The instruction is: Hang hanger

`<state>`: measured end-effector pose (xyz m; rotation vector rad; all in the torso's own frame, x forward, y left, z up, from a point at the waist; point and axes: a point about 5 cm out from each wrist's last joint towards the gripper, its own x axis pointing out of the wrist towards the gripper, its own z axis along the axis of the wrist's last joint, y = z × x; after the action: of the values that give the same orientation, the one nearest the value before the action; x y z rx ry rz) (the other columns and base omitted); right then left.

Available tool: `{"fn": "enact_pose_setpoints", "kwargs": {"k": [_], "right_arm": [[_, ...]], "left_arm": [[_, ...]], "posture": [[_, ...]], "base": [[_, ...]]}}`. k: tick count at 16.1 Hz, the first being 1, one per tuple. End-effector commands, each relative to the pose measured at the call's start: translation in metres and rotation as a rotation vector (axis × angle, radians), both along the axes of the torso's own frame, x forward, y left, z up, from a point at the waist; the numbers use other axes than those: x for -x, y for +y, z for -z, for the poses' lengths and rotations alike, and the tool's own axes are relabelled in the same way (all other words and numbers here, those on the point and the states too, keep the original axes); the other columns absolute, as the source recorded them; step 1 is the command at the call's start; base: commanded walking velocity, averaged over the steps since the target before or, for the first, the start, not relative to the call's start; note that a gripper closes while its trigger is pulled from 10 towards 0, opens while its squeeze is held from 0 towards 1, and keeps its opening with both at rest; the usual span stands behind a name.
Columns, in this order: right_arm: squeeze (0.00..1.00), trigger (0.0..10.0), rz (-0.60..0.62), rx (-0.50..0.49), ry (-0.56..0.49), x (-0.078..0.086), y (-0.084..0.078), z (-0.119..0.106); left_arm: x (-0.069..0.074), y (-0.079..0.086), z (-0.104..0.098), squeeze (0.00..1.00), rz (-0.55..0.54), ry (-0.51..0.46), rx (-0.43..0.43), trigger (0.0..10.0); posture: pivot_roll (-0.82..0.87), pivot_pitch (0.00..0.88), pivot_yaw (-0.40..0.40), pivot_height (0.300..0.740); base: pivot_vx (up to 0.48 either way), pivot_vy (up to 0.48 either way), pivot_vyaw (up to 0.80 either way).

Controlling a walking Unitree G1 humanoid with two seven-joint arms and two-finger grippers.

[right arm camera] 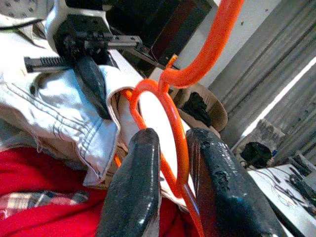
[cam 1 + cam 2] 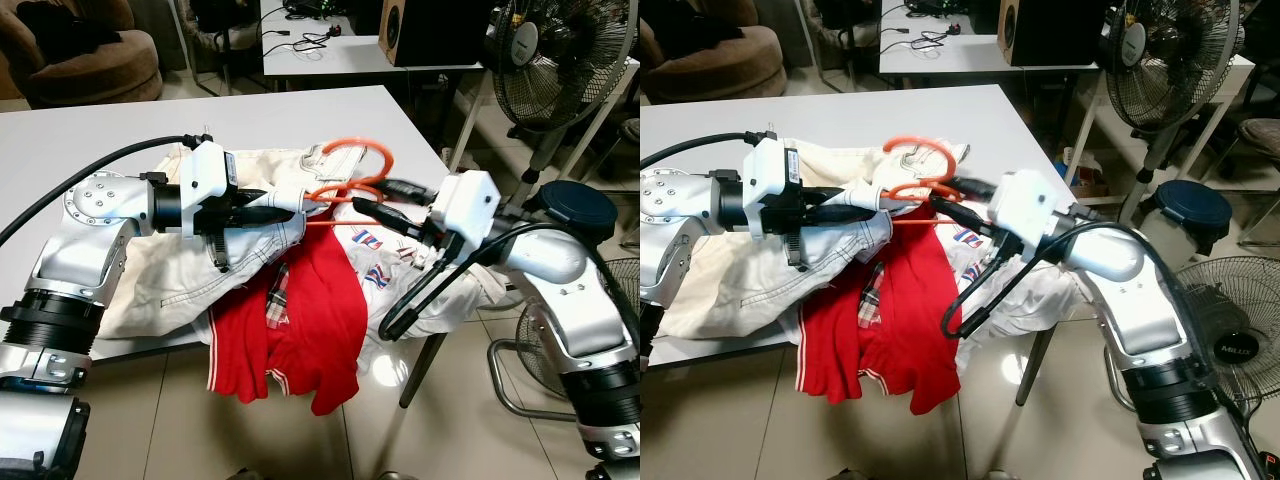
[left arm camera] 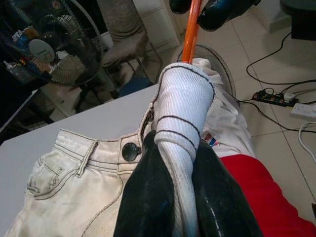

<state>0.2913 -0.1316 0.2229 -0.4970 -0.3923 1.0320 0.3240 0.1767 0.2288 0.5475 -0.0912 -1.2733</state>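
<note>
An orange hanger (image 2: 352, 152) is held above a heap of clothes at the right end of the white table (image 2: 100, 130). My right gripper (image 1: 170, 140) is open around the hanger's (image 1: 173, 111) wire just below the hook. Facing it from the left, my left gripper (image 2: 285, 205) is shut on a white ribbed cloth edge (image 3: 182, 108) and holds it against the hanger's lower bar. Under both grippers lie cream trousers (image 2: 150, 280), a red shirt (image 2: 310, 320) hanging over the table edge, and a white shirt with flag prints (image 2: 400, 270).
Two standing fans (image 2: 560, 60) and a dark round stool (image 2: 580, 205) crowd the floor to my right. Behind the table stand a second desk (image 2: 330, 50) with cables and a speaker, and a brown armchair (image 2: 80, 60). A power strip (image 3: 276, 96) lies on the tiled floor.
</note>
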Motion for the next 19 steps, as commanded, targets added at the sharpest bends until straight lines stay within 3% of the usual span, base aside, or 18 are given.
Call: {"fn": "enact_pose_setpoints", "kwargs": {"k": [1,2,3,4,5,7,8,10,11,12,13,14,15,17,19], "right_arm": [[1.0,10.0,0.077,-0.006,-0.039,-0.005,-0.02,-0.014],[1.0,10.0,0.116,-0.034,-0.064,-0.006,-0.031,-0.026],[0.8,10.0,0.143,-0.084,-0.081,-0.005,-0.038,-0.038],[0.37,10.0,0.158,-0.114,-0.094,-0.003,-0.041,-0.044],[0.0,10.0,0.186,-0.234,-0.136,0.003,-0.044,-0.065],[0.0,10.0,0.201,-0.376,-0.17,0.016,-0.04,-0.086],[0.0,10.0,0.201,-0.47,-0.159,0.027,-0.033,-0.091],[0.0,10.0,0.206,-0.483,-0.104,0.04,-0.016,-0.078],[0.0,10.0,0.217,-0.492,-0.074,0.042,-0.012,-0.073],[0.0,10.0,0.246,-0.517,-0.018,0.045,-0.007,-0.067],[0.0,10.0,0.259,-0.522,-0.002,0.045,-0.005,-0.064],[0.0,10.0,0.281,-0.513,0.065,0.045,0.002,-0.056],[0.0,10.0,0.287,-0.509,0.083,0.046,0.003,-0.054],[0.0,10.0,0.333,-0.506,0.135,0.047,0.007,-0.045],[0.0,10.0,0.345,-0.533,0.156,0.048,0.013,-0.044]], "left_arm": [[-0.001,0.003,-0.02,0.0,0.007,-0.063,0.052,0.0],[-0.001,0.003,-0.021,0.0,-0.001,-0.069,0.063,0.0],[-0.002,0.005,-0.022,0.0,-0.017,-0.076,0.07,0.0],[-0.003,0.006,-0.023,0.0,-0.035,-0.084,0.075,0.0],[-0.009,0.012,-0.026,0.0,-0.122,-0.108,0.108,0.0],[-0.021,0.022,-0.03,0.0,-0.285,-0.126,0.181,0.0],[-0.03,0.029,-0.041,0.0,-0.416,-0.123,0.309,0.0],[-0.042,0.047,-0.062,0.0,-0.631,-0.163,0.453,0.0],[-0.045,0.055,-0.068,0.0,-0.706,-0.172,0.498,0.0],[-0.049,0.071,-0.08,0.0,-0.86,-0.231,0.538,0.0],[-0.049,0.076,-0.084,0.0,-0.913,-0.261,0.541,0.0],[-0.046,0.095,-0.107,0.0,-1.043,-0.375,0.541,0.0],[-0.045,0.1,-0.114,0.0,-1.076,-0.404,0.553,0.0],[-0.025,0.135,-0.159,0.0,-1.254,-0.645,0.5,0.0],[-0.009,0.157,-0.182,0.0,-1.346,-0.739,0.486,0.0]], "posture": [[-0.19,0.0,0.027,0.74],[-0.19,0.0,0.027,0.74],[-0.19,0.0,0.028,0.74],[-0.18,0.0,0.028,0.74],[-0.18,0.0,0.03,0.74],[-0.19,0.0,0.041,0.74],[-0.19,0.0,0.046,0.74],[-0.19,0.0,0.055,0.74],[-0.19,0.0,0.059,0.74],[-0.19,0.0,0.066,0.74],[-0.19,0.0,0.068,0.74],[-0.19,0.0,0.069,0.74],[-0.19,0.0,0.069,0.74],[-0.18,0.0,0.063,0.74],[-0.17,0.0,0.06,0.74]], "base": [[0.0,0.0,0.0],[0.0,0.0,0.0],[0.0,0.0,0.0],[0.0,0.0,0.0],[0.0,0.0,0.0],[0.0,0.0,0.0],[0.0,0.0,0.0],[0.0,0.0,0.0],[0.0,0.0,0.0],[0.0,0.0,0.0],[0.0,0.0,0.0],[0.0,0.0,0.0],[0.0,0.0,0.0],[0.0,0.0,0.0],[0.0,0.0,0.0]]}}
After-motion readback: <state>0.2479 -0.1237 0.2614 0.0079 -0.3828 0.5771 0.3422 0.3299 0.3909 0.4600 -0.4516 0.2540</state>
